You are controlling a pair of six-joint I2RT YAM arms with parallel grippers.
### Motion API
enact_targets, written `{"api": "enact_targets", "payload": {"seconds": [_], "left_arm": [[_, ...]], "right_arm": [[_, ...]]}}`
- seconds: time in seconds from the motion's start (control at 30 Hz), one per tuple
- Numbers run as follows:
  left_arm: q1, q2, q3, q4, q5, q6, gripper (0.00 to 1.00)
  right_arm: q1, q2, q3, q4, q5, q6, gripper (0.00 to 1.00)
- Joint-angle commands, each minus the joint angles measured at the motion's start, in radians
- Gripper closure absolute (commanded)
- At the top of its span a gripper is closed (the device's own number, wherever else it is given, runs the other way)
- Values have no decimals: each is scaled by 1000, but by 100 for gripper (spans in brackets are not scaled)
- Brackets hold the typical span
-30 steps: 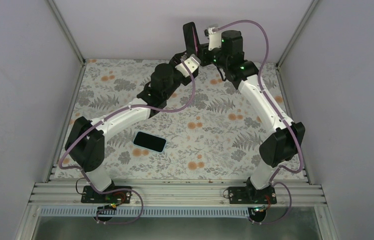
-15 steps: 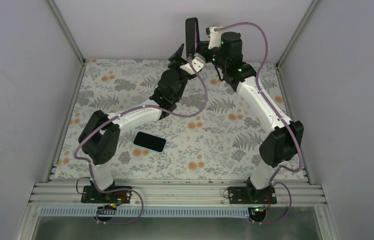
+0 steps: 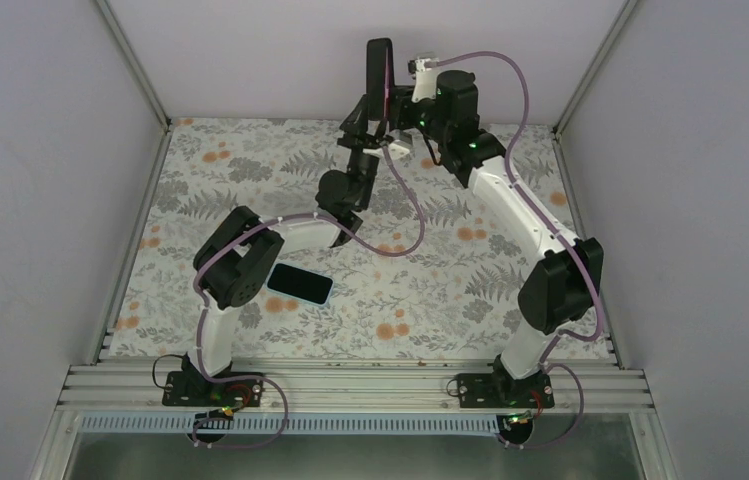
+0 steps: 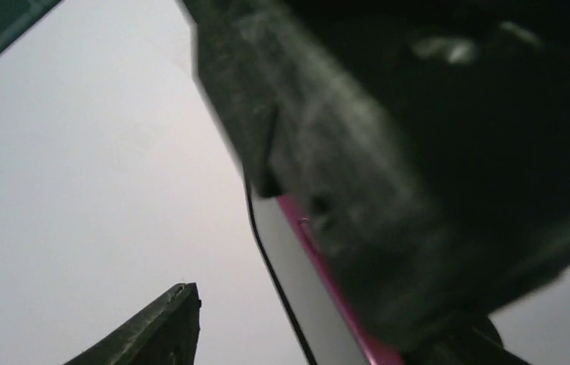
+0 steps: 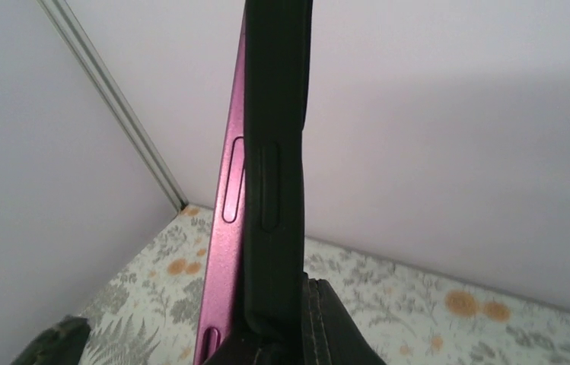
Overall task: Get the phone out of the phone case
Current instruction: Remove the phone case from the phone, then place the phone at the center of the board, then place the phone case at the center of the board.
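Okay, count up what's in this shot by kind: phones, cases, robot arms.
Phones: 2, black phone flat on the table, pink phone held upright
Cases: 1, black case on the pink phone
Robot arms: 2, left arm and right arm
Total: 5

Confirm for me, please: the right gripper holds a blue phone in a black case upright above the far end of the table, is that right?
Not quite. The phone is magenta, not blue, as the right wrist view shows along its exposed edge. The rest stands: the right gripper holds it in a black case upright above the far end of the table.
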Motion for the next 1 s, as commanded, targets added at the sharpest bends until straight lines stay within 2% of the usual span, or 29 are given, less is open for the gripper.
{"api": "enact_targets", "payload": {"seconds": [0.0,0.17,0.23,0.33,0.53,0.67,0.77,0.87,0.97], "left_arm": [[97,-5,125,-74,-85,-116,47],[102,-39,142,-246,-64,-244,68],[109,-60,172,-396,-47,-327,77],[128,-95,220,-636,11,-436,97],[169,-229,170,-812,138,-516,98],[207,-365,76,-966,267,-503,98],[249,-482,2,-1080,327,-434,98],[265,-602,-92,-1185,298,-275,98],[266,-739,-247,-1231,229,-111,98]], "right_arm": [[139,-29,-6,-160,-226,-41,97],[158,-30,4,-166,-208,-57,97],[157,-25,20,-174,-195,-70,97],[145,-36,27,-178,-171,-102,97],[35,-91,-7,-187,-44,-225,97],[-30,-83,14,-258,203,-389,97],[-87,-92,-11,-291,371,-489,97],[-199,-122,-67,-368,332,-537,97],[-309,-168,-142,-521,138,-585,97]]}}
